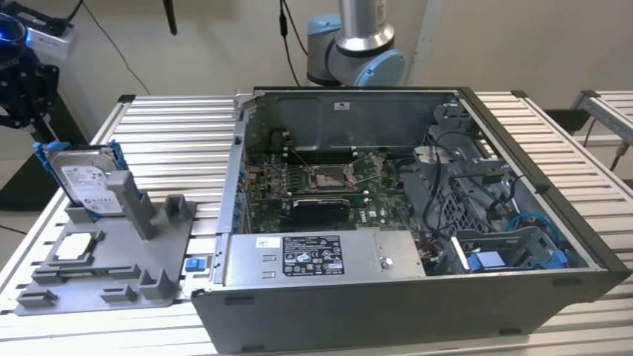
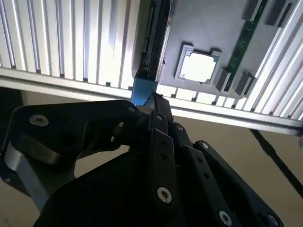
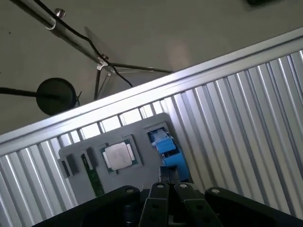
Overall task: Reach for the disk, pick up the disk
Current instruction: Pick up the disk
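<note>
— Blue plastic frames the silver disk (image 1: 87, 184). It stands on its edge in a slot at the back of the grey holder (image 1: 133, 259), on the exterior view's left, with its white label facing the camera.

— What else is in that holder?

— A small square chip (image 1: 77, 248) lies flat in a pocket just in front of the disk. In the second wrist view a green memory stick (image 2: 244, 42) lies beside the chip.

— Where is the gripper?

— In the second wrist view the black gripper (image 2: 152, 101) hangs right over the blue end of the disk's frame. It is closed on that end.

— And around them?

— The holder sits on a ribbed metal table (image 1: 168, 133). An open computer case (image 1: 554, 222) stands next to it on the exterior view's right, with a grey box (image 1: 316, 256) along its near side.
</note>
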Robot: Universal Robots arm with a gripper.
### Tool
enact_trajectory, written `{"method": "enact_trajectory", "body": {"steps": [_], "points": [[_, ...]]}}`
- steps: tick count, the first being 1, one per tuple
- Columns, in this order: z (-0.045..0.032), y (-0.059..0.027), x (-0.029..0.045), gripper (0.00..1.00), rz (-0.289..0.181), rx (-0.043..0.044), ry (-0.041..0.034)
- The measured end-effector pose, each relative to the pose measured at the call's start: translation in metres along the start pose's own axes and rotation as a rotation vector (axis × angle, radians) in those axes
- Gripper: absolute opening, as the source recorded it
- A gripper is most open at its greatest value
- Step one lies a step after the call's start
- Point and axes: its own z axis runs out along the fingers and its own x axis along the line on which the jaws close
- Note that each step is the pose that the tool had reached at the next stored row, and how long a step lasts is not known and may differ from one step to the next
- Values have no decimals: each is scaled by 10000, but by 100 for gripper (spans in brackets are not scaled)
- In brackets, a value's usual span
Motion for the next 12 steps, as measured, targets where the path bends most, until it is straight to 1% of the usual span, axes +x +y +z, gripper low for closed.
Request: {"method": "enact_trajectory", "body": {"steps": [12], "points": [[1,0,0,0,-2186,58,12]]}}
